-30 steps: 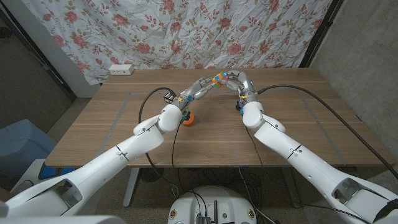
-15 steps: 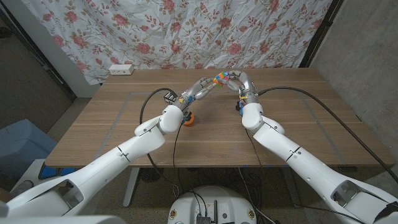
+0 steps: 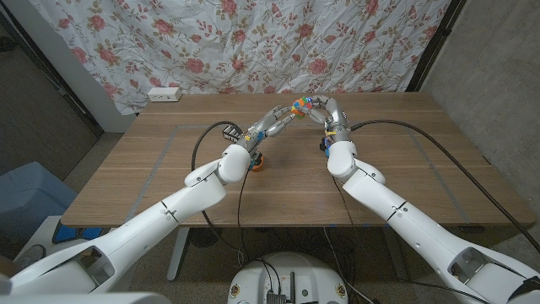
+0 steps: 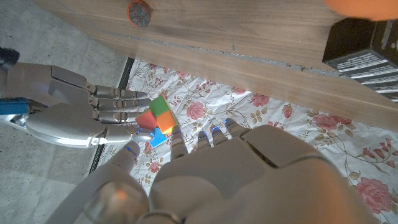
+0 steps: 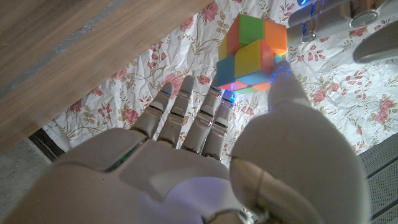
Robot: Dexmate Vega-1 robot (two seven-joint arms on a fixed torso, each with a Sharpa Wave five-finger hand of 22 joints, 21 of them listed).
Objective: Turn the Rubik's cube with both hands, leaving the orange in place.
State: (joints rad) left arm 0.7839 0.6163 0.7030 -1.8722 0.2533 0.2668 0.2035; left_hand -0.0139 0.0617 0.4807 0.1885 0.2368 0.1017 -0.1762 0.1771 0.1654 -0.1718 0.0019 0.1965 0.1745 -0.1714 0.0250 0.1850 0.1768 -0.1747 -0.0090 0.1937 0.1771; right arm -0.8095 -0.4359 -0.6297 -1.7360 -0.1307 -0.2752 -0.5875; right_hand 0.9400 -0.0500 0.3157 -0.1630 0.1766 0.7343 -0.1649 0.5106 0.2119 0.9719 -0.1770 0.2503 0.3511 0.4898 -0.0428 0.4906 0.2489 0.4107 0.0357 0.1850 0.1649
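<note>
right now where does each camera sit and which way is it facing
Head view: fixed on the robot's head, looking down the wooden table; both arms reach in, left hand and right hand meeting at the cube, orange beneath the left arm.
Left wrist view: on the left wrist, along the palm side of the left hand toward the cube.
Right wrist view: on the right wrist, along the palm side of the right hand toward the cube.
All three share the cube.
</note>
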